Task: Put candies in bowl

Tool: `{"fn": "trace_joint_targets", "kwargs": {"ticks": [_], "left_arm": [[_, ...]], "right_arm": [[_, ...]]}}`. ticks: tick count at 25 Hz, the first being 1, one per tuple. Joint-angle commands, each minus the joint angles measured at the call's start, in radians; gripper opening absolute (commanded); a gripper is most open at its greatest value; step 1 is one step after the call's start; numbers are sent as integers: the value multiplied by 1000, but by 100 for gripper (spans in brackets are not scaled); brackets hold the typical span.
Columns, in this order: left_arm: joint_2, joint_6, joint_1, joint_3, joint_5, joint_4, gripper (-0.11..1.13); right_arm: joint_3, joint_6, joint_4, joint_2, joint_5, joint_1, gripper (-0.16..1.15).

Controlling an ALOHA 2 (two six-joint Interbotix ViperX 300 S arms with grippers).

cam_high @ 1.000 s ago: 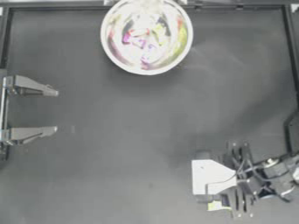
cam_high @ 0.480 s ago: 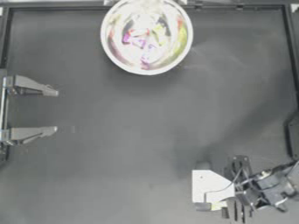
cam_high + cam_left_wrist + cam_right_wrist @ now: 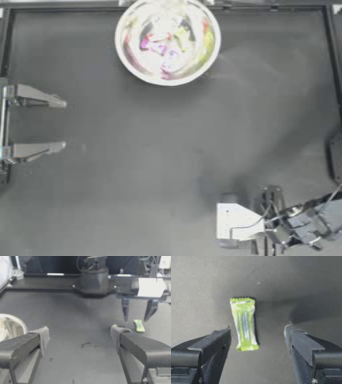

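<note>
The shiny bowl point(image 3: 167, 75) stands at the table's far middle, with several pink, red and yellow-green candies point(image 3: 163, 47) inside it. One yellow-green candy point(image 3: 244, 324) lies flat on the table between the open jaws of my right gripper point(image 3: 257, 328), which hangs just above it without touching. The left wrist view shows the same candy point(image 3: 139, 325) below the right gripper point(image 3: 137, 314). From above, the right gripper point(image 3: 267, 246) sits at the near right corner and hides that candy. My left gripper point(image 3: 40, 122) is parked open at the left edge.
Part of the bowl's rim point(image 3: 10, 327) shows at the side of the left wrist view. The table's raised border point(image 3: 332, 75) runs close along the right of the right arm.
The right arm has shifted toward the near edge of the table, over the yellow-green candy. The left arm and the bowl have not moved.
</note>
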Motion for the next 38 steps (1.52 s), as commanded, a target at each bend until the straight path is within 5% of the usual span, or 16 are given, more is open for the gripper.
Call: {"fn": "trace_joint_targets", "kwargs": {"ticks": [1, 14, 23, 33, 38], "left_arm": [[9, -3, 2, -17, -6, -2, 103], [9, -5, 2, -18, -8, 0, 103], [9, -5, 2, -17, -6, 0, 103], [9, -5, 2, -14, -6, 0, 103], [9, -5, 2, -12, -8, 0, 103]], "right_arm": [[-20, 3, 0, 0, -14, 9, 94], [-26, 20, 6, 43, -48, 26, 91], [-14, 46, -15, 43, -46, 37, 24], [-25, 51, -100, 2, -48, 2, 22], [-3, 63, -207, -86, -63, -66, 22]]}}
